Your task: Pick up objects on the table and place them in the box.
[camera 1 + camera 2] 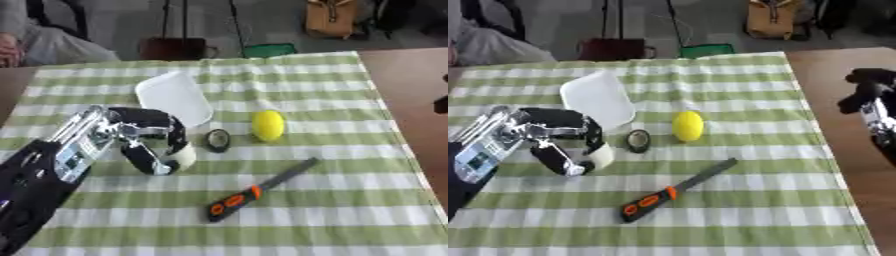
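My right eye view gives me something the left one barely does: the right hand, dark and raised over the bare brown table at the right edge, well apart from everything on the cloth; I cannot tell how its fingers stand. In the left eye view only a dark sliver of it shows at that edge. My left hand comes in from the lower left over the green-and-white checked tablecloth, and its fingers and thumb are curled around a pale roll that looks like tape, so it is closed on that roll, whose lower edge is a little above the cloth. Just beyond the hand, on its far side, lies the white box, shallow and tilted, its near corner almost touching my knuckles. Just to the right of the hand is a small black ring-shaped thing, and right beside that a yellow ball. Nearer to me and to the right of the hand lies a tool with an orange-and-black handle and a dark blade, slanting away. I can read no label or writing on anything.
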